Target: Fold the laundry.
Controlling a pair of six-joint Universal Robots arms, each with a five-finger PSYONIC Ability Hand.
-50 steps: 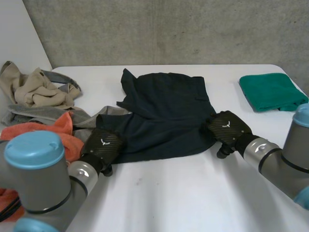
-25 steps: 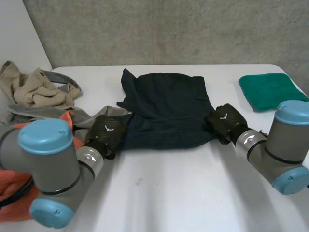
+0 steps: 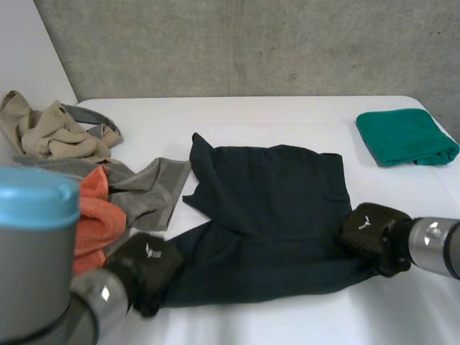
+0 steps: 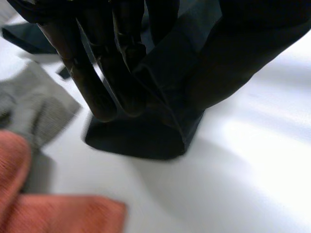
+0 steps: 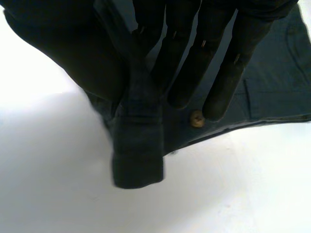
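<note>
The fingers [image 4: 87, 82] of the left hand [image 3: 147, 262], almost straight, pinch one near corner of the dark shorts [image 3: 273, 208] against the thumb. The fingers [image 5: 226, 73] of the right hand [image 3: 370, 230] pinch the other corner likewise, beside a small button [image 5: 196, 118]. The shorts lie spread mid-frame on the white desk [image 3: 287, 320], with a folded green towel [image 3: 406, 135] at upper right and a pile of clothes [image 3: 136, 190] at left.

The left hand [image 3: 147, 262] covers the near-left corner of the dark shorts [image 3: 273, 215], and the right hand [image 3: 370, 230] covers the near-right one. At the left edge of the worktop [image 3: 287, 316] the left arm [image 3: 32, 266] hides much of the orange cloth [image 3: 97, 215]. A small round thing [image 5: 197, 118] on the dark shorts, by the right hand, is a button.
</note>
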